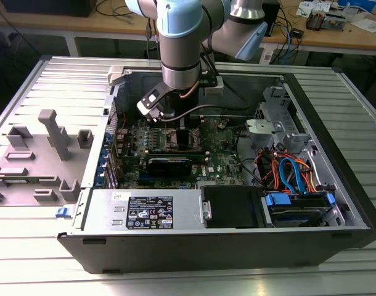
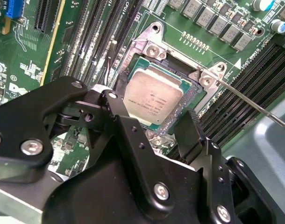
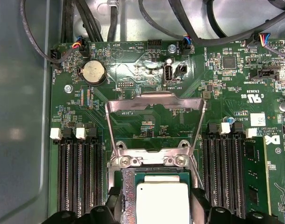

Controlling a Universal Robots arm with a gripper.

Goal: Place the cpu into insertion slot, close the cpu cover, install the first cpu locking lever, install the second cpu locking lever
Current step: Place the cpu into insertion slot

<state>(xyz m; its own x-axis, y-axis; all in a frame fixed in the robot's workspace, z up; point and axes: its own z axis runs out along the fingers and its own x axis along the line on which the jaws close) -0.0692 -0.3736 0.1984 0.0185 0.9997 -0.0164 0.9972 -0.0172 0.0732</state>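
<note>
The cpu [image 2: 154, 98], a small square chip with a dull silver top, lies in the insertion slot [image 2: 181, 111] on the green motherboard. A strip of socket contacts shows along one side of it. My gripper [image 3: 155, 198] hangs low over the socket, open. One black finger [image 3: 112, 196] stands apart from the cpu [image 3: 162, 203], and the other is close against its opposite edge. The cpu cover [image 3: 154, 99] is swung up and open beyond the slot [image 3: 126, 186]. A thin locking lever [image 2: 254, 107] sticks out free. In the exterior view my gripper [image 1: 175, 131] is inside the open computer case.
Long black memory slots [image 3: 79, 177] flank the socket on both sides. A power supply [image 1: 148, 213], a drive cage with blue and orange cables [image 1: 293, 176] and the case walls [image 1: 336, 148] ring the board. Grey fixtures [image 1: 55, 132] stand on the table at the exterior view's left.
</note>
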